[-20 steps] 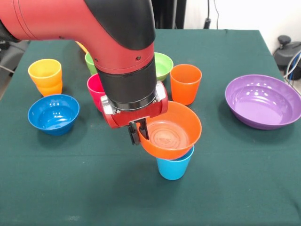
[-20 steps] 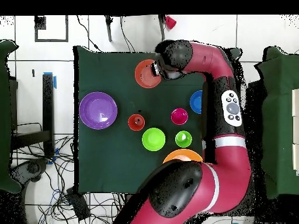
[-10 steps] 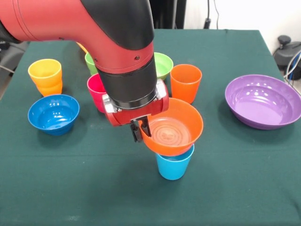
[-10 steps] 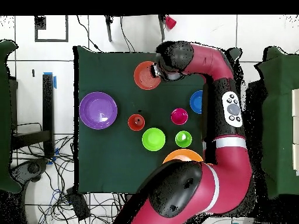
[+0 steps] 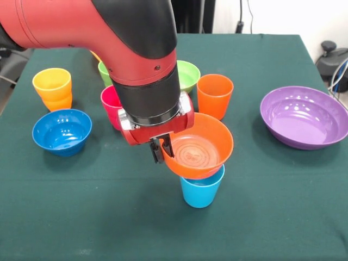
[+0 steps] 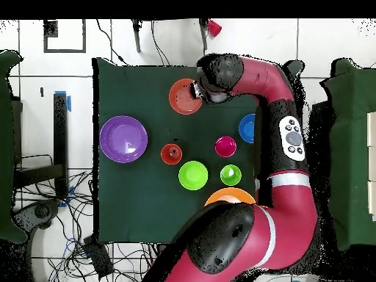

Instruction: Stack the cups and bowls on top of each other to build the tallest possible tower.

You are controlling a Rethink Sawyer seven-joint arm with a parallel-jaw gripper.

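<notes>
Gripper (image 5: 161, 150) pinches orange bowl (image 5: 197, 145) rim over light blue cup (image 5: 201, 187); off-centre release likely tips bowl off narrow cup.

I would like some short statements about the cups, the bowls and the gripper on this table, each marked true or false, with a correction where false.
1. The gripper is shut on the rim of the orange bowl. True.
2. The orange bowl sits above the light blue cup. True.
3. The purple bowl holds a cup. False: it is empty.
4. The blue bowl is stacked on the orange cup. False: both stand apart on the table.
5. The yellow cup sits in another cup. True.
</notes>
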